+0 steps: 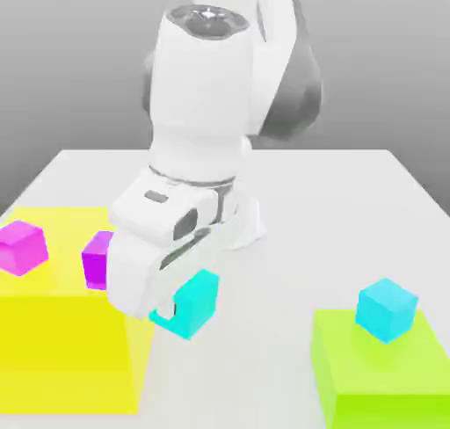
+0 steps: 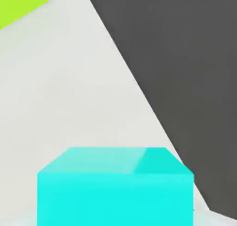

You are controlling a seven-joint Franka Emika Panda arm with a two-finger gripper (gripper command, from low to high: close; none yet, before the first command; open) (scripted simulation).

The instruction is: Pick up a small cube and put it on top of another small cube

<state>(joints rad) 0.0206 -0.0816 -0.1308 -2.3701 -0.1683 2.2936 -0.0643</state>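
Claw [image 1: 180, 306] closed on the small cube [image 1: 195, 301], between yellow block [image 1: 61, 330] and green block [image 1: 378, 374]; fingertips largely hidden by hand housing. Purple cube [image 1: 97, 258] partly occluded. Open counter [image 1: 264, 330] alongside.

Small cube [image 1: 195, 302] smooth matt plastic-looking; table [image 1: 308, 207] matt white, arm [image 1: 206, 93] glossy.

The small cube [image 1: 195, 302] sits right at the gripper [image 1: 171, 309], above the table [image 1: 290, 269]. 2 other cubes [image 1: 22, 246] [image 1: 97, 258] lie on the big block [image 1: 61, 330] to the exterior view's left of the hand; 1 cube [image 1: 387, 309] rests on the block [image 1: 382, 379] well to its right.
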